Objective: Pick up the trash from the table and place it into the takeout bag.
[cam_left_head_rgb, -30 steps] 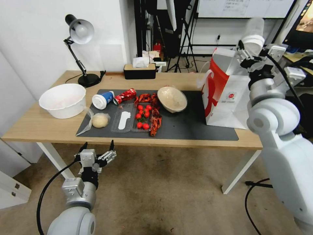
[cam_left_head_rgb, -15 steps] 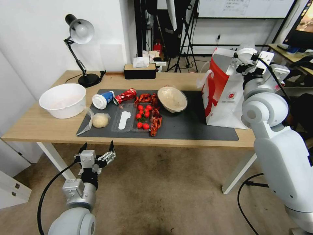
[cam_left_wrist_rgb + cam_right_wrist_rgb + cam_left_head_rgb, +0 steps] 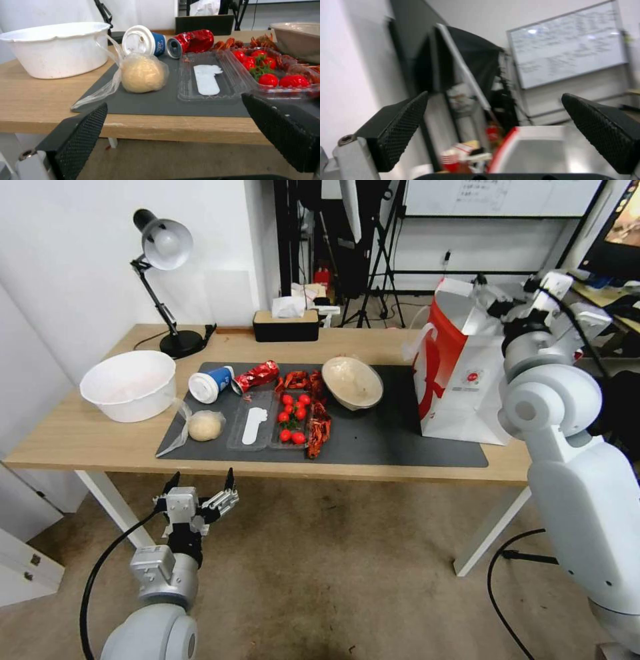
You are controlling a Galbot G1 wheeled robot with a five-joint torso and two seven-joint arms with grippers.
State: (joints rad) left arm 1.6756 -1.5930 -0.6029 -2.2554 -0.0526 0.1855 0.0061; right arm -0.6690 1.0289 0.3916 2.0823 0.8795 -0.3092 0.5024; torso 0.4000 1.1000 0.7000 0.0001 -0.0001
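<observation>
Starting at your left, the left gripper (image 3: pixel 200 489) is held level just in front of the table (image 3: pixel 87 437) edge with its fingers spread wide and nothing between them. On the dark mat (image 3: pixel 393 437) ahead of it sit the dough ball in its thin clear bag (image 3: pixel 203 425), the blue paper cup (image 3: pixel 210 383) lying on its side, the crushed red can (image 3: pixel 257 376) and, further right, the beige bowl (image 3: pixel 352 382).

The bag is soft and slippery, the can dented and stiff, the bowl wide and light, so you'd do best to pinch each at a firm edge.

At the far right, the right gripper (image 3: pixel 510 295) is up at the mouth of the tall white-and-red takeout bag (image 3: pixel 460 380), its mesh-faced fingers (image 3: pixel 400 125) apart and empty. Keep it clear of the foil-lined rim when you lift away.
</observation>
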